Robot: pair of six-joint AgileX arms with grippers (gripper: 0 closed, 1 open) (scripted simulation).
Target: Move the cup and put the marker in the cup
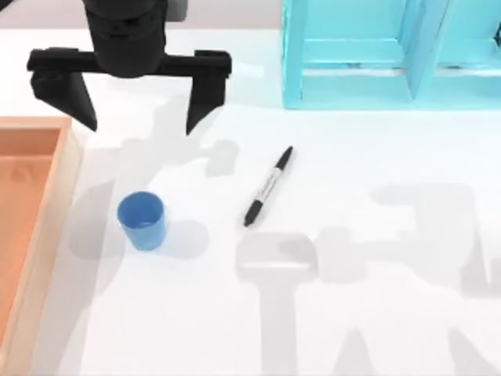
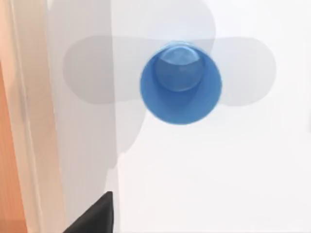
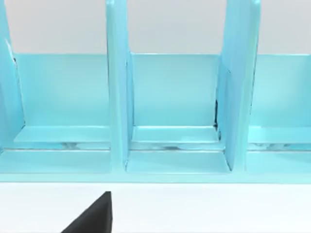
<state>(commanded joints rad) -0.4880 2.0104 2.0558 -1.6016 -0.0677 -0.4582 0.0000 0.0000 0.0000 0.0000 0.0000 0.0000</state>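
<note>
1. The cup (image 1: 142, 221), small, blue and handleless, stands upright on the white counter (image 1: 352, 313) toward its left side, mouth up. The left wrist view looks almost straight down into the cup (image 2: 181, 82), and it holds nothing.

2. The marker (image 1: 268, 186) lies flat on the counter to the right of the cup and well apart from it. It lies on a diagonal, one black end pointing toward the far right, the other toward the near left, with the pale barrel between.

3. The left tool (image 1: 141, 125) hangs above the counter, on the far side of the cup and clear of it. Its two dark fingers (image 1: 205, 90) are spread wide, pointing down, with nothing between them. One dark fingertip (image 2: 95, 217) shows at the edge of the left wrist view.

4. A wooden tray (image 1: 47, 227) with an orange floor sits at the counter's left edge, just beside the cup but not touching it.

5. A teal shelf unit (image 1: 391, 55) stands at the far right of the counter, beyond the marker. The right wrist view faces its open compartments (image 3: 172, 111), set apart by upright dividers.

6. The right tool is near that shelf; a dark fingertip (image 3: 95, 217) shows in its wrist view, and whether that tool is spread or pressed together cannot be told.
</note>
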